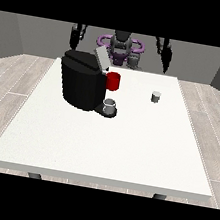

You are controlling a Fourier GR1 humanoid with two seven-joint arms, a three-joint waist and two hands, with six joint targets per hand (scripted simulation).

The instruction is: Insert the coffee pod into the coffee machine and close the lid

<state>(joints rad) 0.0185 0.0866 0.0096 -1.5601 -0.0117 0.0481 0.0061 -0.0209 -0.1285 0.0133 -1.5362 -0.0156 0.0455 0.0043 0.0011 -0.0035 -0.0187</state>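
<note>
Front view shows us the coffee pod (155, 97) standing upright on the white table (111, 147), right of centre and toward the far side, well apart from the coffee machine (82, 82), which sits left of centre with its lid (101, 58) tilted up. We judge the pod to be light, small and fairly stiff, with smooth sides that could slip, so we would take it round its sides from above, just below the rim. The machine's red pod holder juts out from its right flank, and a small grey cup (109, 105) rests on the machine's tray at the near right. Both lie close to the path from pod to machine, and we think the red holder could be knocked on the way in. The hand at the view's left (75, 37) and the hand at the view's right (166, 55) hang beyond the far edge, nowhere near the pod; whether their fingers are spread or curled we cannot tell.
</note>
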